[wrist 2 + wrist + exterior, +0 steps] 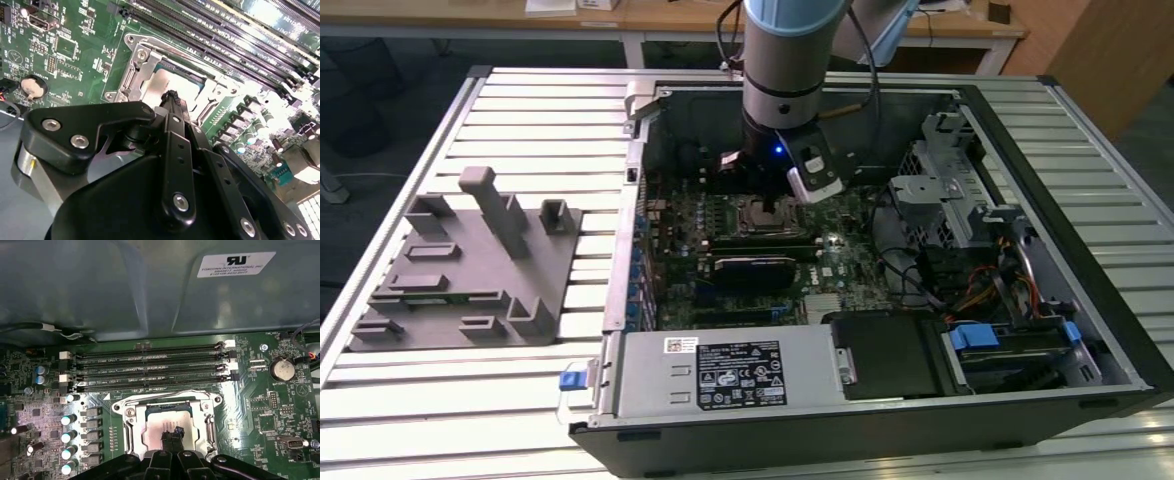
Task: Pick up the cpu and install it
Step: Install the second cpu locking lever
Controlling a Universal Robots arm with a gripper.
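Note:
The cpu, a pale silver square, lies flat inside the metal socket frame on the green motherboard. In the second wrist view the cpu shows just beyond the black fingertips, inside the socket frame. My gripper hangs straight over the chip with its two black fingers drawn together, tips at or just above the chip's top; contact cannot be told. In the exterior view my gripper reaches down into the open computer case over the socket frame.
Memory slots run along one side of the socket and a coin battery sits nearby. The case wall rises close behind. A black block, power supply and drive cage crowd the case. A grey fixture lies outside.

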